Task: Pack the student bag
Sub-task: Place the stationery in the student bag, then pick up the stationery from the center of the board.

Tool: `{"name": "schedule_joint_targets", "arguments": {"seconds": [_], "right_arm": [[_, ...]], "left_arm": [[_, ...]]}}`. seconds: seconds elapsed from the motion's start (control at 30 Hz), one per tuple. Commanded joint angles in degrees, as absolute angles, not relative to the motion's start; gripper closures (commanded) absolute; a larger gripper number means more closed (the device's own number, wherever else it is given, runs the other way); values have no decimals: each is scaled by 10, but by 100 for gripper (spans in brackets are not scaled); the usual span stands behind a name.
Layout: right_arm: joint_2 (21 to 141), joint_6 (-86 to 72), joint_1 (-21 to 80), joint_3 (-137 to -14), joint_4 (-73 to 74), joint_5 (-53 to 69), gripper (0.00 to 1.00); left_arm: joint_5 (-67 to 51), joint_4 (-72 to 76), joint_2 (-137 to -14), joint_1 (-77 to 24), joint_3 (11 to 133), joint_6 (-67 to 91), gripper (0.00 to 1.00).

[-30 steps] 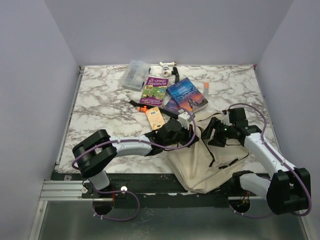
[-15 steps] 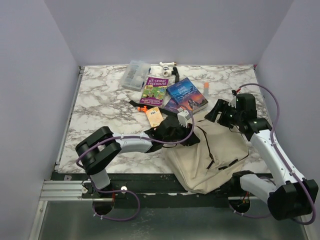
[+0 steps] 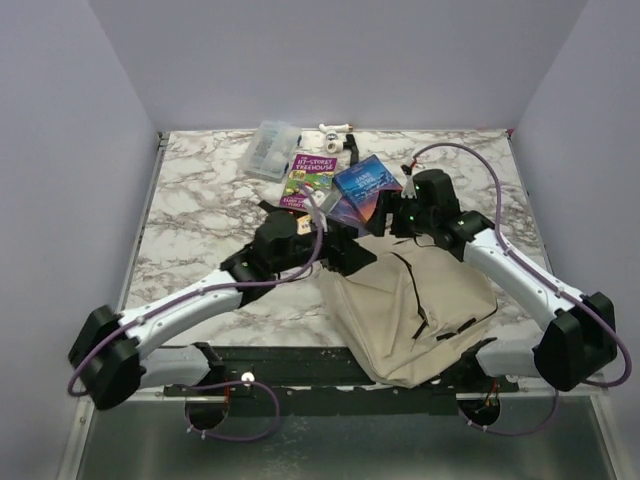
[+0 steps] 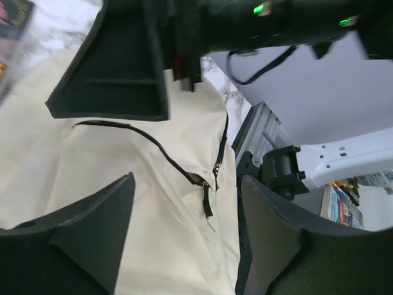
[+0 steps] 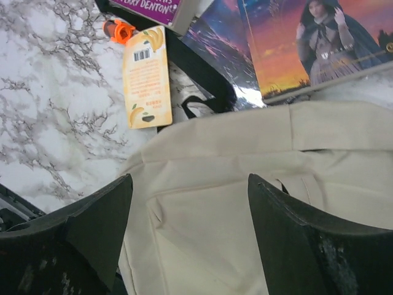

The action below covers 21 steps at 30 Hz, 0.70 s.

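Pale lilac walls enclose a marble-patterned table (image 3: 200,210), on which the items are listed by size.

Student bag (image 3: 430,320): beige fabric, laid flat at the near edge, right of centre, one corner hanging over the rim. A black zip line (image 4: 178,172) is seen across its upper face; whether the mouth gapes cannot be told. Nothing is seen packed inside.

Left gripper (image 3: 350,252): a second ago it was clamped on the bag's far left edge. Now it is spread wide and empty, held high above that corner, with the fabric directly beneath it.

Right gripper (image 3: 400,215): it has been drawn back from the bag's middle to its far edge. The jaws are wide apart and nothing is held. Bag cloth lies below, books just beyond.

Change noted: the bag has been released by the left arm. A reach for the contents is judged the likely next step.

Blue book (image 3: 366,185) and purple book (image 3: 308,175): unpacked, far of the bag.

Clear box (image 3: 272,150): far left, apart.

Banana-print carton (image 5: 147,77): separate orange item next to it, just beside the bag's far left corner.
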State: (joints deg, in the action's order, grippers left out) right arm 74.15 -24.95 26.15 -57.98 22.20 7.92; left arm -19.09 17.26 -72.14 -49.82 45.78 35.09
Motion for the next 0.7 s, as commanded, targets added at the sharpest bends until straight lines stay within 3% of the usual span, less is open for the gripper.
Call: {"name": "schedule_joint_targets", "arguments": {"seconds": [0.0,0.13,0.2,0.23,0.43,0.67], "right_arm": [[796,-231,313,-633,182,9,21],[868,-210,385,-689,186,-75,20],[899,-206,412,-708,175,-91,0],[917,-203,427,-718,173,-99,0],[1030,-149,524,-779,160,-195,0],[1218,-49,642,-919,241,-458,20]], "left_arm": [[-149,-47,-560,-467,483,245,20],[-42,-219,-469,-411,571,195,10],[18,-269,-441,-380,614,181,5],[42,-281,-427,-362,630,172,2],[265,-288,-401,-318,697,127,2],[364,-130,-303,-294,570,73,2]]}}
